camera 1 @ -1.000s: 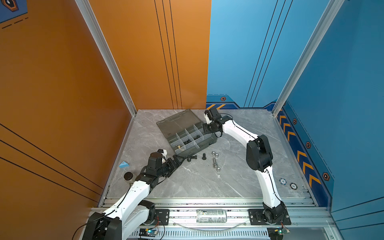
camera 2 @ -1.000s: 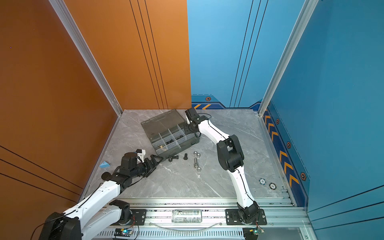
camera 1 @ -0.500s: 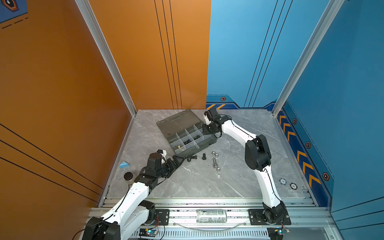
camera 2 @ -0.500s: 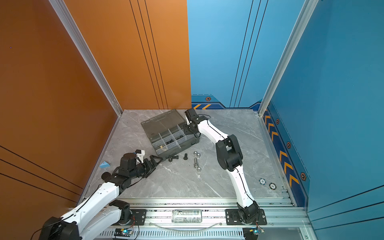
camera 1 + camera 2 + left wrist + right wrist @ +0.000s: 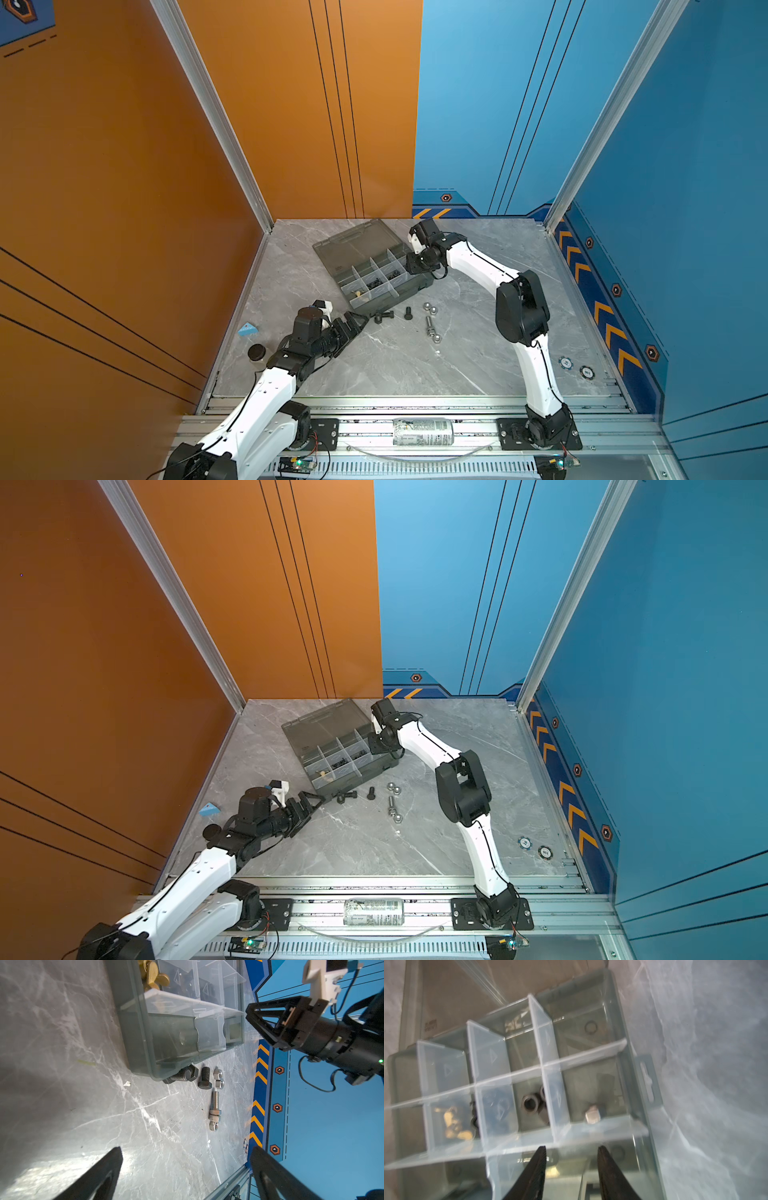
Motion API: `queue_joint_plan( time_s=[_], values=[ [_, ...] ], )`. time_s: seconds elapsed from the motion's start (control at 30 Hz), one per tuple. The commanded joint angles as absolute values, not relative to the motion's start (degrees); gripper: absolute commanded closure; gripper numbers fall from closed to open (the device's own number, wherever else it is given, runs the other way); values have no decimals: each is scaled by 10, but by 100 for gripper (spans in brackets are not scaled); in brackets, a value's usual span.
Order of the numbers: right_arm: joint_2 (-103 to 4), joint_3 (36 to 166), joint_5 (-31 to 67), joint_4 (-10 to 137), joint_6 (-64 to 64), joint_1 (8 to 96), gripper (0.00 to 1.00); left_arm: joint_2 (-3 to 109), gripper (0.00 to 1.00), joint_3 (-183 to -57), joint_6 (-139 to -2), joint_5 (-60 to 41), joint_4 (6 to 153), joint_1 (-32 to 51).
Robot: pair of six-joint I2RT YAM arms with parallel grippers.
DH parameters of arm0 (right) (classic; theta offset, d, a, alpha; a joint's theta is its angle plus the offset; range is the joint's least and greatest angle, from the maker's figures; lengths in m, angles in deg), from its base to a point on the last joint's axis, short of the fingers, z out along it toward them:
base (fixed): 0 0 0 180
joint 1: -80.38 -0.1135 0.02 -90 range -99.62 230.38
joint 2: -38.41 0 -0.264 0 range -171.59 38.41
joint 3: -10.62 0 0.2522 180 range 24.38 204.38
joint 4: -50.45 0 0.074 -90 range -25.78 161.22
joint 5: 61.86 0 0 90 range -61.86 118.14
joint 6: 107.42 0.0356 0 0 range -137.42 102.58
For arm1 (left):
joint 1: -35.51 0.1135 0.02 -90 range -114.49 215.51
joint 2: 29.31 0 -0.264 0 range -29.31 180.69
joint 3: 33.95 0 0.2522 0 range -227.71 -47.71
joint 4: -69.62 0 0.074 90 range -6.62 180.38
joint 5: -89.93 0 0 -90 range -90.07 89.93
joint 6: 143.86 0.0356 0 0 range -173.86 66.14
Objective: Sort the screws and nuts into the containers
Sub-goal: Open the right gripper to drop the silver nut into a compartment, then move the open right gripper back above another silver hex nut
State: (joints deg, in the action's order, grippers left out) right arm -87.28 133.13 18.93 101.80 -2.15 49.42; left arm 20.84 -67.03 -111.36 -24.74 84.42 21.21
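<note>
The grey organizer box (image 5: pixel 415 286) lies open in both top views, its containers split by whitish dividers (image 5: pixel 550 1064). My right gripper (image 5: pixel 571 1148) hangs over the box's right end (image 5: pixel 410 268), open, nothing between its fingers. Below it a silver nut (image 5: pixel 592 1116) lies in one compartment, black nuts (image 5: pixel 530 1103) in the neighbouring one, brass pieces (image 5: pixel 454 1126) further along. My left gripper (image 5: pixel 186 1149) is open and low over the table (image 5: pixel 360 321), just left of two black screws (image 5: pixel 182 1075) (image 5: pixel 205 1078). Silver nuts (image 5: pixel 218 1074) and a silver screw (image 5: pixel 215 1103) lie beyond them.
The box lid (image 5: pixel 353 245) lies flat behind the compartments. One black screw sits against the box's front corner. A dark-capped jar (image 5: pixel 256 352) and blue wedge (image 5: pixel 247 329) sit near the table's left edge. Two round chips (image 5: pixel 565 363) lie at front right. A can (image 5: pixel 423 432) rests on the rail.
My left gripper has stayed near the black screws. The right gripper stays over the box's right end.
</note>
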Motion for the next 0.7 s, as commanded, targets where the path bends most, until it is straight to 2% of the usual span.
queue_joint_plan(
  time_s=[0.0,0.33,0.53,0.67],
  values=[
    [-785,1278,196,1039,-30,484,55,222,2,-671,-1113,-251,840,209],
    [-648,1053,228,1024,-2,471,52,235,2,-672,-1109,-255,828,201],
    [-622,958,216,983,-9,470,52,241,2,-666,-1112,-249,820,192],
    [-629,951,216,981,-6,471,52,241,2,-670,-1109,-251,821,191]
  ],
)
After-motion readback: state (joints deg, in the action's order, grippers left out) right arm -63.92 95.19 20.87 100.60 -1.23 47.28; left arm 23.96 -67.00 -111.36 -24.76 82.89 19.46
